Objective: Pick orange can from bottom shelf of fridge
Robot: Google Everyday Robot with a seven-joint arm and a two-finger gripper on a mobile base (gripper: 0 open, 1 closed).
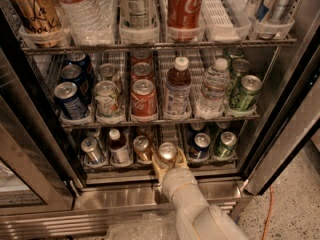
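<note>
Reaching looks finished: the gripper [168,162] is clamped on the orange can [167,152], a finger on each side, at 6 o'clock in the fridge [295,99], at the front of the bottom shelf [125,168]. Lifting it out is left to do.

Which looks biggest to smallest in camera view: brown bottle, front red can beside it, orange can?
1. Brown bottle
2. Front red can
3. Orange can, partly hidden in the hand on the bottom shelf
</note>
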